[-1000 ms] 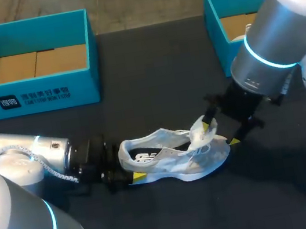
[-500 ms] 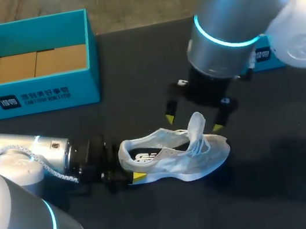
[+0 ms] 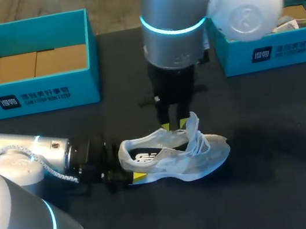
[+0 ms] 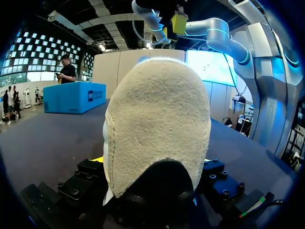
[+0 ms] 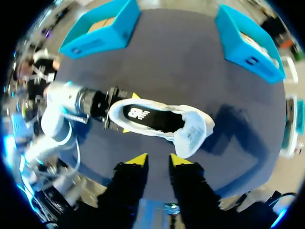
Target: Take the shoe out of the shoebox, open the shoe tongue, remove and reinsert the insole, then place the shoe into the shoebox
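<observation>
Currently left pincer clamped on shoe heel, shoe lying on counter; right pincer over shoe beside tongue, fingers narrowly parted, holding nothing.

Dark table spread wide across the scene. Far left sits a teal box, two brown cardboard panels lying flat side by side inside. Far right, a pale shoe shows in the other teal box.
</observation>
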Available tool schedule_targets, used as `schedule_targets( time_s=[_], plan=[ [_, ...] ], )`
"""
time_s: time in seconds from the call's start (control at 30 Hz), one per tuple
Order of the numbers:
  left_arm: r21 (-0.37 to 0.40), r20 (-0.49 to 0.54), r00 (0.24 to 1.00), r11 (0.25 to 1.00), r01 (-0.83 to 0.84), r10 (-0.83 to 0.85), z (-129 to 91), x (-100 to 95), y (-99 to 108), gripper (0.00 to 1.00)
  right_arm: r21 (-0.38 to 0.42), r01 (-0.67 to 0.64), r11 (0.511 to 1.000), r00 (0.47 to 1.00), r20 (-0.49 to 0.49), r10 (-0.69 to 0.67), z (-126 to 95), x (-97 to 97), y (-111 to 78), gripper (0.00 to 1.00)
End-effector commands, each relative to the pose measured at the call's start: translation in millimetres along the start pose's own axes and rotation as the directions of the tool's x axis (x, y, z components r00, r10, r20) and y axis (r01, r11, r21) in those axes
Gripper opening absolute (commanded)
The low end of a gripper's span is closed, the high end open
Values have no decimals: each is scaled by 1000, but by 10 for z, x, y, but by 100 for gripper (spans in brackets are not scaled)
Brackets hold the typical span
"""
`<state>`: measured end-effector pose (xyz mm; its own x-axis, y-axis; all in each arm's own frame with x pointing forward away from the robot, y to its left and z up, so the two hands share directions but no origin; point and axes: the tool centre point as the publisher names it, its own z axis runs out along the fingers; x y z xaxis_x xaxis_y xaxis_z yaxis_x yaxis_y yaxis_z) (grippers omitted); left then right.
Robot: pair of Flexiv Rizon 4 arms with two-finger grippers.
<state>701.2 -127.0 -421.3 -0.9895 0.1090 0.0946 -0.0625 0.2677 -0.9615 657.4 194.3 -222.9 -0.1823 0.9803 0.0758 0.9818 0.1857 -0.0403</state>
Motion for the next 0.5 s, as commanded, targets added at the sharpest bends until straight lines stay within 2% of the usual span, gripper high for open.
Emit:
schedule_targets(
  time_s=[0.03,0.27,0.3,0.37,0.4,0.43,0.47,0.5],
  plan=[
    [-1,1,1000,1000,0,0,-3,-11,57,0,92,227,970,971,61,-233,30,76,79,0],
    [-1,1,1000,1000,0,0,-3,-11,57,0,92,227,970,971,61,-233,30,76,79,0],
    [-1,1,1000,1000,0,0,-3,-11,57,0,92,271,958,957,85,-279,72,83,131,0],
    [-1,1,1000,1000,0,0,-3,-11,57,0,32,406,913,910,79,-407,112,106,169,0],
    [-1,1,1000,1000,0,0,-3,-11,57,0,61,435,898,893,94,-439,136,137,193,0],
    [-1,1,1000,1000,0,0,-3,-11,57,0,57,444,894,890,84,-447,148,143,203,0],
    [-1,1,1000,1000,0,0,-3,-11,57,0,36,507,861,859,67,-508,162,144,214,0],
    [-1,1,1000,1000,0,0,-3,-11,57,0,26,524,851,848,79,-524,179,148,222,0]
  ],
)
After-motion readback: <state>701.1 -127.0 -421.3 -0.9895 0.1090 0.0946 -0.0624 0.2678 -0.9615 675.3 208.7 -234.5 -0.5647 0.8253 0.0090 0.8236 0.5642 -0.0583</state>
